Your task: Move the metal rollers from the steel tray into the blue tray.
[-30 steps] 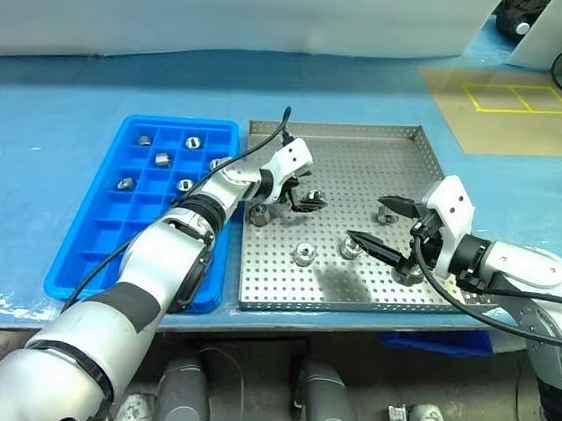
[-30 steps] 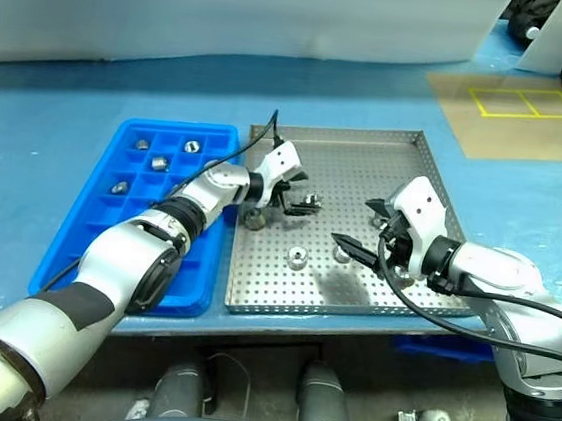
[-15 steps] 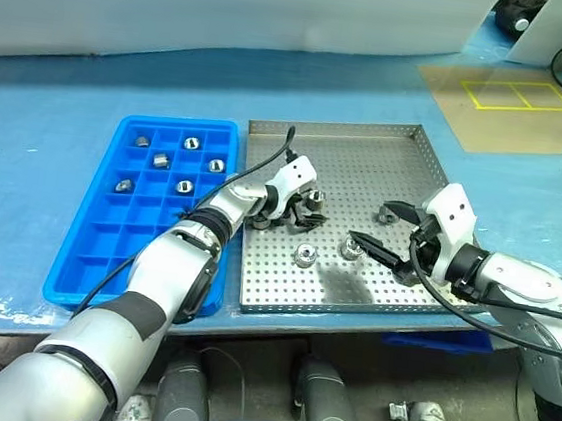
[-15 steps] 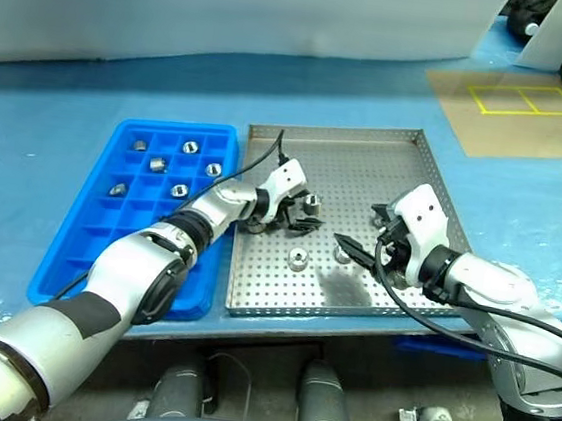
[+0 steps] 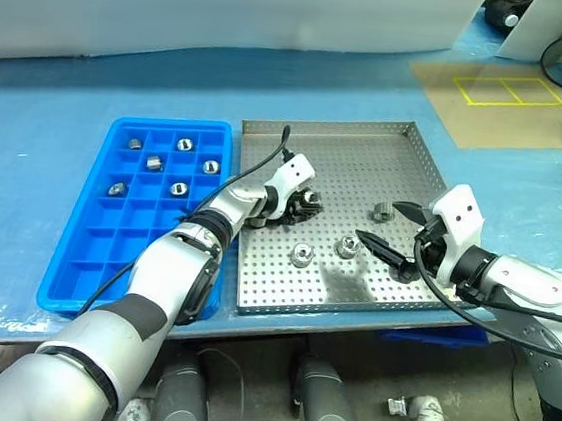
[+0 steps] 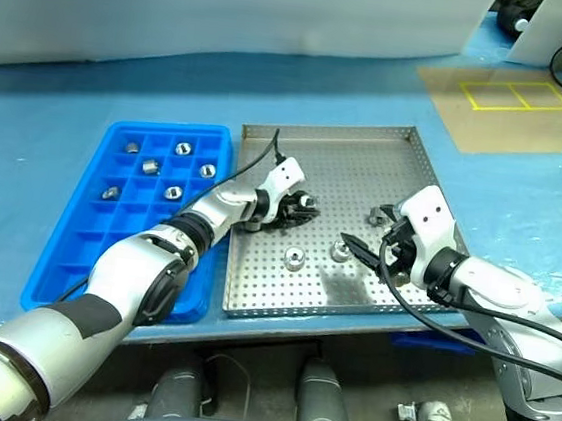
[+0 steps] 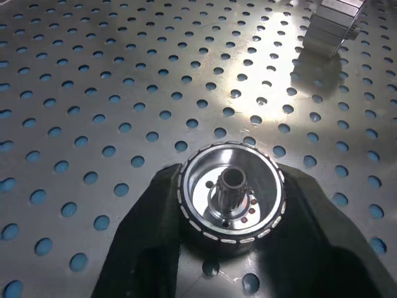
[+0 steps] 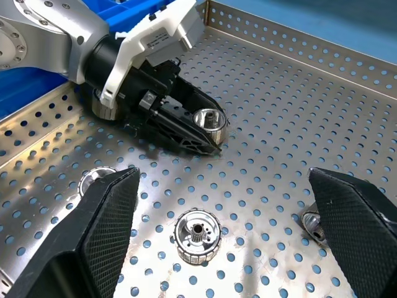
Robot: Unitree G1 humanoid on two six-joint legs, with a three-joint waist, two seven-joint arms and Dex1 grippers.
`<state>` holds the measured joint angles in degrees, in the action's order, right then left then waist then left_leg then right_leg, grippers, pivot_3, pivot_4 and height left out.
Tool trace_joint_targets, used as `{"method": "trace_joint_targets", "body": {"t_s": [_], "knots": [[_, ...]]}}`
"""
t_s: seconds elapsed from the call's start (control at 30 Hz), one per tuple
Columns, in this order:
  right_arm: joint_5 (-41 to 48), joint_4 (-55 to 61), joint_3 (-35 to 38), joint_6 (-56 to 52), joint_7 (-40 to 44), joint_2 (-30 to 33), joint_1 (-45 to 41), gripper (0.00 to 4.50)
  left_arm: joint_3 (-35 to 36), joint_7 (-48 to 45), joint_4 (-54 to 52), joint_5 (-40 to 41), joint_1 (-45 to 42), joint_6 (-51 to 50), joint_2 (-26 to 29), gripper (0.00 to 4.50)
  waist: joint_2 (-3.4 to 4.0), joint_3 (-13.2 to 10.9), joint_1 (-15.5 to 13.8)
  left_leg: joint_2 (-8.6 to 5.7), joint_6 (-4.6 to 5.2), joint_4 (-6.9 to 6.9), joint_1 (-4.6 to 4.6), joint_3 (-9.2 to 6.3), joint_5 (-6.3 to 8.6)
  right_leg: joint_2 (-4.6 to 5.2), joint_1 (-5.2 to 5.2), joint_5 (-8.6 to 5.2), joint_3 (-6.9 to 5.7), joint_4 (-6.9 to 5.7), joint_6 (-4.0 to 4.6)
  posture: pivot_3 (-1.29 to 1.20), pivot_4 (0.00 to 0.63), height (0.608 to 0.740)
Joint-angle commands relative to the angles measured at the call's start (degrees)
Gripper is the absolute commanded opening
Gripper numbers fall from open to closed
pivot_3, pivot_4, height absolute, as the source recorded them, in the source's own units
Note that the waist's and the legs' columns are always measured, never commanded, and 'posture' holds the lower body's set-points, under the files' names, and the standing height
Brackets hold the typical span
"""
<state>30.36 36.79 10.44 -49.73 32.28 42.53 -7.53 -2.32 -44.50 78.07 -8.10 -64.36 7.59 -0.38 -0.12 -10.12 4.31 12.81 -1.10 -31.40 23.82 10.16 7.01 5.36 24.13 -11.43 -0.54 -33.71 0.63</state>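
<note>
One small shiny metal roller (image 7: 231,197) pinched in my left gripper (image 5: 307,206); right gripper (image 5: 396,235) spread. Next: lift, carry to bright blue compartmented plastic tray (image 5: 86,250).

Head cameras look down from afar; both close wrist cameras share the steel tray (image 5: 394,283).

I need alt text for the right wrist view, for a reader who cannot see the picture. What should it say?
The left gripper is shut on a metal roller, low over the perforated floor of the steel tray. Another roller stands in the tray between the open right gripper's black fingers. A blue tray lies beyond the steel tray's rim.
</note>
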Motion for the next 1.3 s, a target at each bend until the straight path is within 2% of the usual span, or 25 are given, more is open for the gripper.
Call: {"method": "trace_joint_targets", "body": {"t_s": [0.03,0.17,0.43,0.63,0.73,0.83,0.93,1.07,1.3], "knots": [[-0.3,0.5,0.2,1.2,-0.2,0.3,-1.8,4.5,0.4,0.1,-0.6,-0.2,0.2,-0.2,0.3,1.75,0.0,0.0,0.0,0.0,0.0,0.0,0.0,0.0,0.0,0.0,0.0,0.0,0.0,0.0,0.0,-0.69,0.15,0.74],[-0.5,-0.7,-0.9,1.8,0.3,0.2,-3.2,4.5,0.1,-1.0,-1.0,-0.4,0.2,1.3,1.0,1.75,0.0,0.0,0.0,0.0,0.0,-0.01,0.0,0.0,0.0,0.0,0.0,0.0,0.01,0.0,0.0,-0.66,0.15,0.74],[-1.0,-6.9,-6.5,5.1,4.1,-0.7,-10.2,4.5,6.0,-15.4,-6.2,8.1,-1.7,4.7,5.1,1.75,0.0,0.0,-0.6,0.02,0.03,0.06,0.02,0.0,-0.02,-0.01,0.04,0.03,0.0,-0.03,0.04,-0.52,0.15,0.74],[-4.5,-17.8,-15.5,11.5,10.4,-4.7,-19.7,4.5,4.6,-22.9,-15.1,8.9,3.9,6.4,12.7,1.75,0.01,0.0,-1.2,0.09,0.03,0.08,-0.04,0.0,-0.05,-0.02,0.07,0.06,-0.03,-0.15,0.08,-0.3,0.15,0.74],[-6.3,-23.4,-18.7,14.8,13.7,-7.2,-24.1,4.5,4.9,-27.0,-24.8,11.8,8.8,1.5,16.1,1.75,0.02,0.0,-2.8,0.17,-0.02,0.14,-0.06,0.0,-0.08,-0.01,0.08,0.06,-0.09,-0.19,0.09,-0.22,0.15,0.74],[-7.7,-29.1,-22.2,18.5,18.0,-11.0,-29.6,4.5,3.9,-32.3,-44.4,16.0,19.5,-8.0,22.1,1.75,0.03,0.0,-4.3,0.25,-0.04,0.19,-0.06,0.01,-0.12,-0.01,0.13,0.07,-0.12,-0.24,0.11,-0.12,0.15,0.74],[-9.2,-34.8,-24.5,22.0,21.6,-14.5,-33.9,4.5,5.5,-30.0,-57.7,18.8,26.7,-13.7,26.2,1.75,0.06,0.0,-6.1,0.46,-0.21,0.23,0.0,0.04,-0.17,-0.06,0.2,0.04,-0.33,-0.32,0.15,-0.03,0.15,0.74],[-12.2,-43.2,-27.6,27.7,25.7,-20.0,-38.7,4.5,11.2,-25.4,-69.2,22.6,33.8,-19.6,32.7,1.75,0.08,-0.1,-9.0,0.7,-0.66,0.17,0.01,0.03,-0.34,-0.06,0.36,-0.19,-0.66,-1.02,0.5,0.06,0.15,0.74],[-14.4,-50.6,-28.7,32.9,30.2,-24.5,-41.5,4.5,19.6,-19.0,-78.6,26.0,46.8,-24.1,40.8,1.75,0.09,-0.1,-10.7,0.86,-1.1,0.34,-0.05,-0.09,-0.61,-0.19,0.43,-0.22,-0.81,-1.31,0.5,0.15,0.15,0.74]]}}
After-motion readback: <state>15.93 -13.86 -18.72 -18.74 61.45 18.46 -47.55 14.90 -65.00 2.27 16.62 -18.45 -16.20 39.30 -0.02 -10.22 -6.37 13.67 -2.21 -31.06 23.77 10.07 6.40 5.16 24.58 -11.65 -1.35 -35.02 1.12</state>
